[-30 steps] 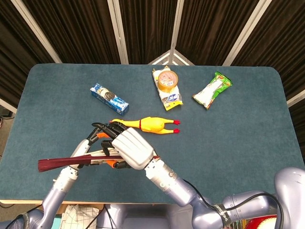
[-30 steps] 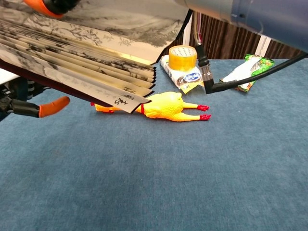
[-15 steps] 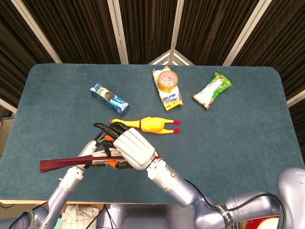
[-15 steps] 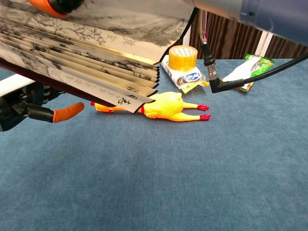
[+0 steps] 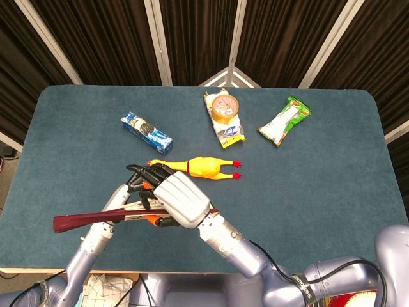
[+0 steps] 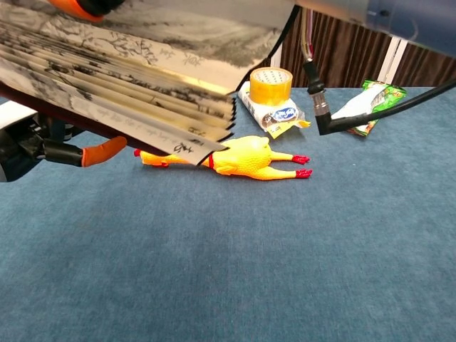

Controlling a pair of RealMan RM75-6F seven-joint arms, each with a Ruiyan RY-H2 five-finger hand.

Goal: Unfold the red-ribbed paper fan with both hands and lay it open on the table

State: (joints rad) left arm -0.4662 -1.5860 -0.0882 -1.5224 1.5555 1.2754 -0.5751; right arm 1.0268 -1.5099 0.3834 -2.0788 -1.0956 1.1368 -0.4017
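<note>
The paper fan [image 5: 77, 221] hangs above the table's near left part, its dark red ribs pointing left in the head view. In the chest view the fan [image 6: 121, 78] fills the upper left, partly spread, showing pleats with ink painting. My right hand [image 5: 182, 199] lies over the fan's right end and grips it. My left hand [image 5: 131, 188] is below the fan, not holding it. One orange fingertip [image 6: 103, 151] of the left hand shows under the pleats. The fan's pivot end sticks out to the left of the hands.
A yellow rubber chicken [image 5: 201, 167] lies just beyond the hands. Further back are a blue biscuit pack [image 5: 147, 132], a tape roll on a packet [image 5: 223, 109] and a green snack bag [image 5: 284, 121]. The blue table [image 5: 332, 192] spreads right.
In the chest view the left hand's orange fingertip has slid to the right under the fan. The pleats have shifted slightly right. Only the right hand keeps its hold.
</note>
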